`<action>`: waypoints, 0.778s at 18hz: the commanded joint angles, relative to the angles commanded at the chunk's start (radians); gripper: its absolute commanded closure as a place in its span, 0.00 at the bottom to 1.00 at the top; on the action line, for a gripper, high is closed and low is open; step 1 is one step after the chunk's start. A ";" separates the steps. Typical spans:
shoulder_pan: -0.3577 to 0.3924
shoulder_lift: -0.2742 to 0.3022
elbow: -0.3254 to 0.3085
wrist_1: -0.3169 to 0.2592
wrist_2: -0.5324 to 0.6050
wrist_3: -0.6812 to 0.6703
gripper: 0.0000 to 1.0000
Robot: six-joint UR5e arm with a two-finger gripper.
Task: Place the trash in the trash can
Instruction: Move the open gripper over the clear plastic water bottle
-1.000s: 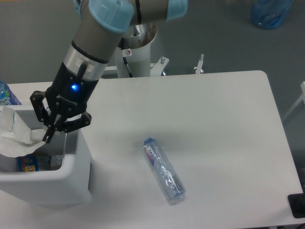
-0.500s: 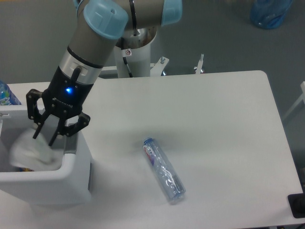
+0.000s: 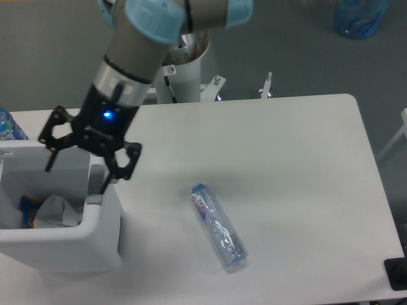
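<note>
The crumpled napkin (image 3: pixel 56 210) lies inside the trash can (image 3: pixel 95 238) at the left edge; the gripper (image 3: pixel 77 176) hangs over its rim, fingers spread wide and empty; the clear bottle (image 3: pixel 218 226) rests on the table (image 3: pixel 299 171), well apart; being round and slick, it may roll or squirt out if pinched off-centre; the white tabletop is smooth; grey floor lies beyond.

Released the napkin (image 3: pixel 56 210), now lying down inside the trash can (image 3: pixel 95 238) below the claw (image 3: pixel 76 178). Spread wide open since, fingers apart, and shifted slightly rightward over the rim.
</note>
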 joint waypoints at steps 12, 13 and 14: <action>0.164 -0.077 0.040 0.002 0.280 0.149 0.02; 0.173 -0.086 0.040 -0.002 0.293 0.175 0.02; 0.175 -0.101 0.045 -0.003 0.301 0.190 0.02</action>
